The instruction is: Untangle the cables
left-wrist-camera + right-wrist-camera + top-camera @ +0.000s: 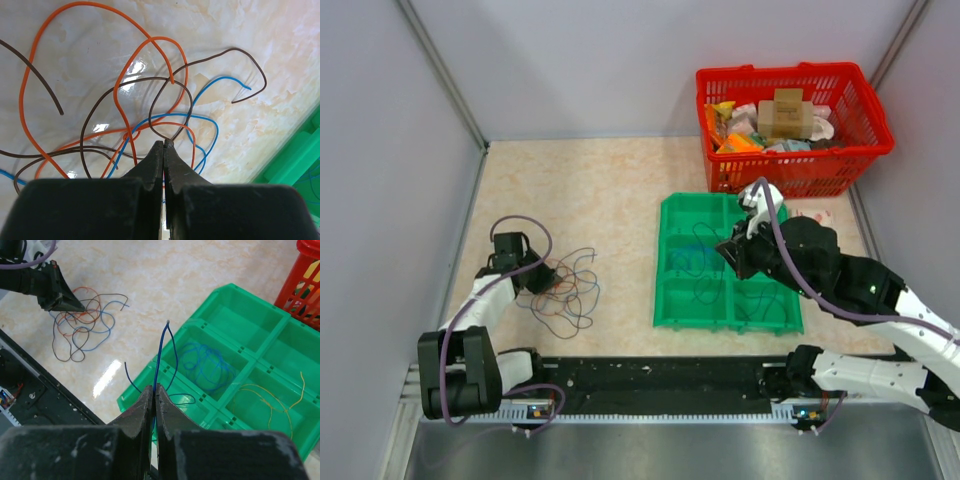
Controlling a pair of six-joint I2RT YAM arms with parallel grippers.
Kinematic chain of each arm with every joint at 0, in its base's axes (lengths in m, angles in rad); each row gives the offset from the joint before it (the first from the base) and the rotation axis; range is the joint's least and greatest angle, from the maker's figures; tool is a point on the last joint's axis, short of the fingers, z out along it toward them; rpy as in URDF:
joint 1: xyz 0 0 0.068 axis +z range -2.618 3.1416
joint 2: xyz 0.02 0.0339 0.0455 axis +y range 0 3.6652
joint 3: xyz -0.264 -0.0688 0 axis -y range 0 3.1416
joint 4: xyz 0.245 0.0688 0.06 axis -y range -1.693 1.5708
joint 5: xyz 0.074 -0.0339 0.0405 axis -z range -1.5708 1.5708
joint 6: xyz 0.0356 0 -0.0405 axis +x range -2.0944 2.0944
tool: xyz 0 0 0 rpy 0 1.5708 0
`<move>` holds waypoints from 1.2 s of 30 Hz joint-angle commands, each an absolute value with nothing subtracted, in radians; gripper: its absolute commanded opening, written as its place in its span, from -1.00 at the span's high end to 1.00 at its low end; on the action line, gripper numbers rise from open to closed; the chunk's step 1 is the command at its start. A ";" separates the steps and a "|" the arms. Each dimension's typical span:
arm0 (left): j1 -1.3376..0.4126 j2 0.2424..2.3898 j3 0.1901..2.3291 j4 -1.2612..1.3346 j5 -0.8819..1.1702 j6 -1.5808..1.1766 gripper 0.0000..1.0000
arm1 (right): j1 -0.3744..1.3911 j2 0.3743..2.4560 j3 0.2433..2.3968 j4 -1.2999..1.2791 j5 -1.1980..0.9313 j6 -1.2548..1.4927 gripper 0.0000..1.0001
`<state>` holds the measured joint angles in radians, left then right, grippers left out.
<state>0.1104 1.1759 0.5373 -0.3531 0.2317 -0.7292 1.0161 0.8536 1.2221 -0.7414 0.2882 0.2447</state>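
**A:** What sits closest?

**B:** The left gripper (pixel 163 143), its fingers pressed together. The tips are down at the cables (pixel 150 120), a loose tangle of orange, brown and blue loops on the left of the pale table (pixel 610 190). I cannot tell whether a strand is caught.

**A:** And the right gripper (pixel 153 388)?

**B:** It is over the near edge of a green tray (pixel 663 270), pinching a blue wire (pixel 161 352) that rises from its tips.

**A:** Further back?

**B:** A blue coil (pixel 207 365) lies in one tray compartment and yellow strands (pixel 280 400) in the next. Behind the tray is a red basket (pixel 800 175) holding packets.
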 commanded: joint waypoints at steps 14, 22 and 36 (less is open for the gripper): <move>0.114 1.154 0.577 -0.353 0.241 -0.710 1.00 | 1.005 0.868 1.184 -0.693 0.376 0.275 1.00; 0.112 1.149 0.580 -0.356 0.241 -0.710 1.00 | 1.000 0.877 1.164 -0.689 0.371 0.268 1.00; 0.114 1.173 0.624 -0.416 0.201 -0.689 1.00 | 0.867 0.983 0.931 -0.673 0.298 0.511 1.00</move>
<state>0.1104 1.1736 0.5781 -0.3939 0.2245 -0.7101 0.8940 0.9600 0.9783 -0.6888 0.3161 0.3969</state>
